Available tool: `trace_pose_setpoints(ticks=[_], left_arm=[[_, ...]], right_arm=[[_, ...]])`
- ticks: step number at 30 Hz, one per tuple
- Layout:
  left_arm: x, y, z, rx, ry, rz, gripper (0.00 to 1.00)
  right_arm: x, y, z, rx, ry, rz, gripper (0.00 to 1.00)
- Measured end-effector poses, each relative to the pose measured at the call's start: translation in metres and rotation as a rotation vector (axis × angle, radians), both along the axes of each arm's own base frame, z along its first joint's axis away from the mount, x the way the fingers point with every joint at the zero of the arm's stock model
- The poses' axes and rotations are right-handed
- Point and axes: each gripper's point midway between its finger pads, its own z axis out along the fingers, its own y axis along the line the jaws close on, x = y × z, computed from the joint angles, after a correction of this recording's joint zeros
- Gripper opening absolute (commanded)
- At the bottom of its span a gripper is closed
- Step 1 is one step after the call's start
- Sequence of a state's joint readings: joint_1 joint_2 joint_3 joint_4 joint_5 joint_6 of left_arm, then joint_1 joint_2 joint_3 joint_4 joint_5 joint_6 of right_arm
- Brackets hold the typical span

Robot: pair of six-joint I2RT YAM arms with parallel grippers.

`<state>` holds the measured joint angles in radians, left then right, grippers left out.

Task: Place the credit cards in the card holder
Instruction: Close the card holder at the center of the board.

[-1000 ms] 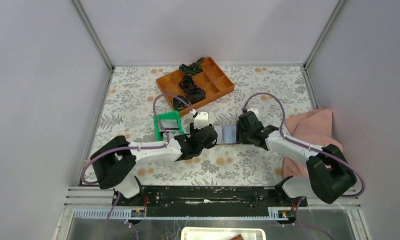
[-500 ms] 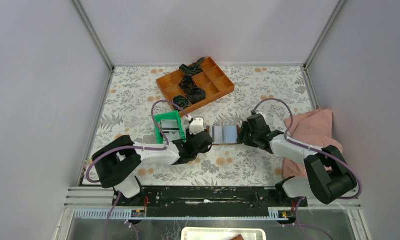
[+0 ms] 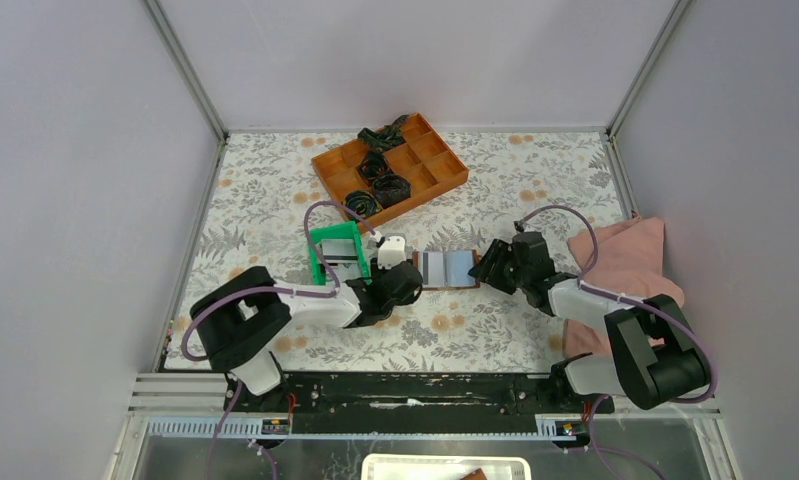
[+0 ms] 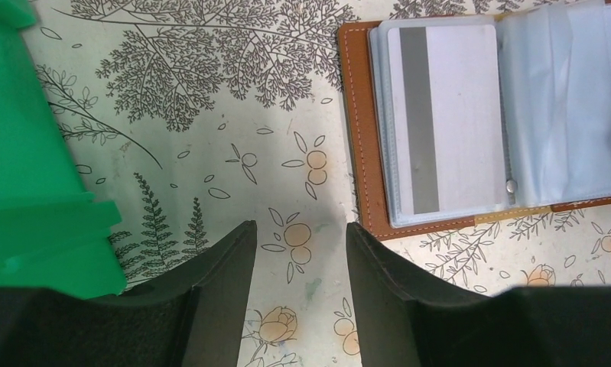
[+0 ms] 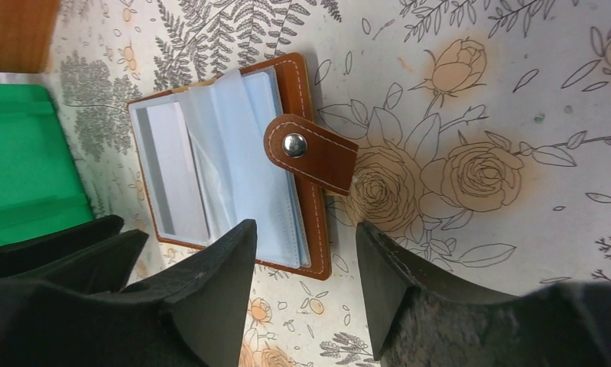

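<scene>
Currently, left hand [image 4: 298, 229]: fingers spread, nothing between them, held low over the bench [image 4: 210, 115] just beside the near-left corner of the card holder [image 4: 361, 153], not touching it. Right hand [image 5: 303, 228]: fingers likewise spread and empty, held off the holder's right edge, near the snap tab [image 5: 310, 153].

Change noted: over the last second the left hand has been lowered beside the holder. The right one has been turned and its fingers widened. The holder has been left lying open and flat between the two hands, clear sleeves up, tab folded inward over the right edge.

One credit card [image 4: 447, 115], grey with a dark stripe, is seen seated in the leftmost sleeve. Judged: one insertion finished and released; the right hand is next to grip the holder's right edge or tab. The other sleeves look empty, though the plastic is cloudy.

Surroundings: green tray [image 3: 335, 252] just left of the holder, beside the left hand. Something pale is seen inside it, too small to be called cards with certainty. Orange compartment tray [image 3: 390, 165] with black coiled items [image 3: 380, 185] well behind. Pink cloth [image 3: 625, 260] at the right, beside the right arm.

Obstruction: the loose sleeves are raised slightly and could be caught by a card edge. The green tray's wall lies close to the left hand.
</scene>
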<state>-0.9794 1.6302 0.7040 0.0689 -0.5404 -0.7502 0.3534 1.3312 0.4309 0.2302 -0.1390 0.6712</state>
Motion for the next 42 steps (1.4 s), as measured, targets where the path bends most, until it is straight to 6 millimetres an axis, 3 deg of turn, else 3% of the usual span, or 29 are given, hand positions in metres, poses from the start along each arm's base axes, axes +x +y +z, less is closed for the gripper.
trace_pose_setpoints(ticks=[17,30,35,42], left_arm=[[0.006,0.0,-0.003,-0.005,0.002,0.012,0.54],[0.019,-0.014,-0.002,-0.025,-0.015,0.01,0.54],[0.019,-0.016,-0.002,-0.028,-0.013,0.003,0.54],[0.019,-0.017,-0.001,-0.03,-0.01,-0.005,0.54]], right_arm=[[0.011,0.022,0.002,0.181,-0.048,0.047,0.59],[0.009,0.03,0.0,0.228,-0.052,0.081,0.48],[0.009,0.03,-0.002,0.227,-0.046,0.081,0.37],[0.002,0.028,-0.01,0.217,-0.009,0.076,0.03]])
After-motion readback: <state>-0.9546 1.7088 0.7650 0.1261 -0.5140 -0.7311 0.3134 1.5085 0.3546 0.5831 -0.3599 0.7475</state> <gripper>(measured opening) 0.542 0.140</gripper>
